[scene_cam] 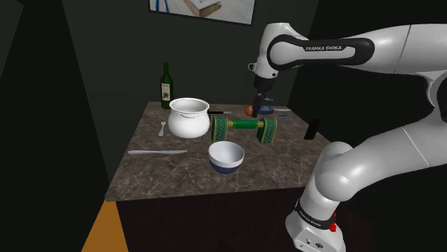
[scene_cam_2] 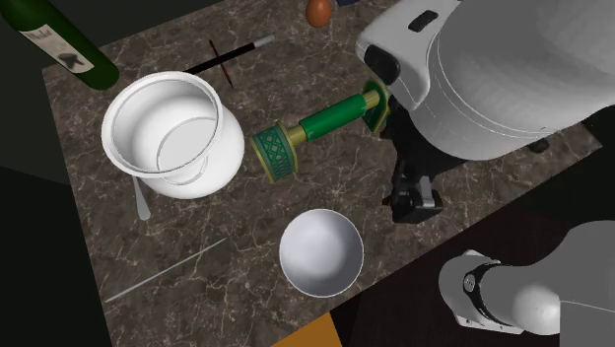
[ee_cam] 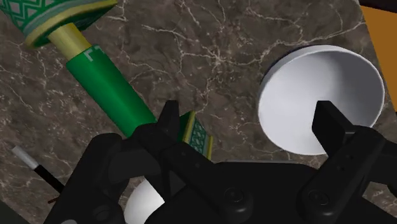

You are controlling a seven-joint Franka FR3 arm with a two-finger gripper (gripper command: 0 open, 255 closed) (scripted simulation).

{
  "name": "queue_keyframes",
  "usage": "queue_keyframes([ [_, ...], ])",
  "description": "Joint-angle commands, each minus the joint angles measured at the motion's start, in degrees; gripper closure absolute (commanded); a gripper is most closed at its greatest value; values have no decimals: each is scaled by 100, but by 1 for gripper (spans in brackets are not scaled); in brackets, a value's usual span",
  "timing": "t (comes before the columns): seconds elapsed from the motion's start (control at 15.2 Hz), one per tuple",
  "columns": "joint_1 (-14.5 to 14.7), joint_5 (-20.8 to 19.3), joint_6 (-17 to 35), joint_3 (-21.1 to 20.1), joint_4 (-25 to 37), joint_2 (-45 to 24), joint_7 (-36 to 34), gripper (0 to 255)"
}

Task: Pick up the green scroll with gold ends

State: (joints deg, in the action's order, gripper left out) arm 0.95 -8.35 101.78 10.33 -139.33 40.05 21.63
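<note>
A green scroll [scene_cam: 243, 125] with gold-trimmed patterned ends lies flat on the dark marble table [scene_cam: 179, 175], between a white pot and a white bowl. In the second exterior view the scroll [scene_cam_2: 330, 118] runs diagonally. My gripper [scene_cam: 261, 100] hangs above the table by the scroll's end on the shoulder view's right. In the wrist view the gripper [ee_cam: 249, 121] is open, with bare marble between its fingers. The scroll's green shaft [ee_cam: 108, 89] lies beside one finger [ee_cam: 168, 121]. The bowl [ee_cam: 324, 95] sits by the other.
A white pot [scene_cam: 189, 117] stands at the scroll's far end and a white bowl [scene_cam: 226, 156] in front of it. A green bottle [scene_cam: 166, 86] stands at the back. A knife [scene_cam: 157, 152], a spoon [scene_cam: 163, 129], an orange ball [scene_cam: 248, 109] and a black wand [scene_cam_2: 232, 57] also lie around.
</note>
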Motion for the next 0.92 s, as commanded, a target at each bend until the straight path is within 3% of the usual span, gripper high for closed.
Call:
queue_keyframes([
  [0.0, 50, -109, 298, 276, -5, -280, 498, 0],
  [0.46, 295, -207, 1213, 1270, 379, -1564, 2288, 0],
  [0.86, 584, 288, 1843, 1992, 1079, -3000, 3995, 0],
])
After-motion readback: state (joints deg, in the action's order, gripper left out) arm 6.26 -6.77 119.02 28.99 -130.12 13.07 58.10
